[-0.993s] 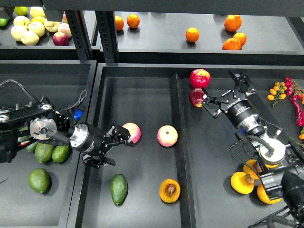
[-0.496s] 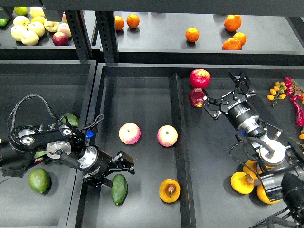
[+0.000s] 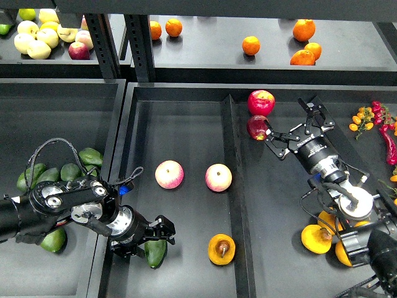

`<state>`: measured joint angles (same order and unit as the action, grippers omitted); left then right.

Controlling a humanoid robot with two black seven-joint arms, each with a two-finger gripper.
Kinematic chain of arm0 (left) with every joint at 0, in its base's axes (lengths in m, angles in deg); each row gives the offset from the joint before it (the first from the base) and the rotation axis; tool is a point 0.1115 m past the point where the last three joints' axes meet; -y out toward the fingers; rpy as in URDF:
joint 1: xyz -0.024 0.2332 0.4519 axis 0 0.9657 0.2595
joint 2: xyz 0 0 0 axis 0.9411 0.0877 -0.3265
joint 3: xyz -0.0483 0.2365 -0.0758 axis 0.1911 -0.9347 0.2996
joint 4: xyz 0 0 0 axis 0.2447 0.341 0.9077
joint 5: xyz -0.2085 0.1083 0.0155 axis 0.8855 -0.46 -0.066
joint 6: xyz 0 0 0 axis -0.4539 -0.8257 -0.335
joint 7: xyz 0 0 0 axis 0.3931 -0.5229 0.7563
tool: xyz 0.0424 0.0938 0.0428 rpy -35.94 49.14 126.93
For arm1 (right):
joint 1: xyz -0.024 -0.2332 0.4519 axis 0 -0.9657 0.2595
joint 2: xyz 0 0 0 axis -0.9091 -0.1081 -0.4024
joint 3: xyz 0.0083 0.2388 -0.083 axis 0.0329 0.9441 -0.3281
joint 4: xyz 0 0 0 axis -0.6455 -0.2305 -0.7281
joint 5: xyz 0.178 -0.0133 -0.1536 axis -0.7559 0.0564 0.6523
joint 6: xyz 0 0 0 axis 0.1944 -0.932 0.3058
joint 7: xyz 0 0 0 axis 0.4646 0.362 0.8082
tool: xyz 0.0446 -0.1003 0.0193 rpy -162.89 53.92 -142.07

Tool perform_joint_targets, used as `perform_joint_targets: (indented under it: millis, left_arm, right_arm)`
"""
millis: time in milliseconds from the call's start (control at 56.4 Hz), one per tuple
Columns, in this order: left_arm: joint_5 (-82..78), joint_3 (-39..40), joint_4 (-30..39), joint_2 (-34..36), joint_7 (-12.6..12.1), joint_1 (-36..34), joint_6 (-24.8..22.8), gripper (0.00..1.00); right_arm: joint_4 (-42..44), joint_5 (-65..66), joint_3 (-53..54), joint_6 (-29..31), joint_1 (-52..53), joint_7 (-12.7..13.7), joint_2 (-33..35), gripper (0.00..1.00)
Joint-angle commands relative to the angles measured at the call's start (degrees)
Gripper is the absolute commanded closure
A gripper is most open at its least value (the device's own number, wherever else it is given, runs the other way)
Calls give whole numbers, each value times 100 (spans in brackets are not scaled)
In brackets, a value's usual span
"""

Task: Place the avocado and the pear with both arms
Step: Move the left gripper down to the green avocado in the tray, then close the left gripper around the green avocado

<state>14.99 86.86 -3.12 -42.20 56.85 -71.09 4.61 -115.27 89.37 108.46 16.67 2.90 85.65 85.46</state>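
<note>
The dark green avocado (image 3: 155,253) lies at the front of the middle tray (image 3: 186,124). My left gripper (image 3: 152,239) is down on its upper end, fingers spread to either side, and part of the fruit is hidden under it. The pear (image 3: 221,249), orange-yellow with a brown sunken centre, lies just right of the avocado, next to the divider (image 3: 231,186). My right gripper (image 3: 293,126) is open and empty over the right tray, next to a dark red apple (image 3: 256,127).
Two pink-yellow apples (image 3: 169,174) (image 3: 218,177) lie in the middle tray. A red apple (image 3: 261,101) is at the back right. More avocados (image 3: 90,156) fill the left bin, more orange-yellow fruit (image 3: 316,239) lies by my right arm. Tangerines (image 3: 251,45) sit on the shelf.
My left arm has swung down and forward from beside the pink-yellow apple, and its gripper has come down onto the avocado. My right gripper has barely moved.
</note>
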Motion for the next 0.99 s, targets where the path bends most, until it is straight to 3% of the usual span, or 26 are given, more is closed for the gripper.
perform_joint_targets:
  millis: [0,514,868,975]
  left_arm:
    - [-114,-7,-181,-116,1,27,-1,9]
    - [-272,-16,-524,-406,1,220,-1,10]
    - [-632,72,-656,-442,1,334,-1,26]
    - [-738,98,-691,-450,1,343,-1,35]
  right_arm:
    - [-7,0,25,0,-2,2,0,0]
    - [-59,0,34,0,-54,2,0,0]
    - [-121,0,34,0,-72,2,0,0]
    - [-130,0,34,0,-72,2,0,0]
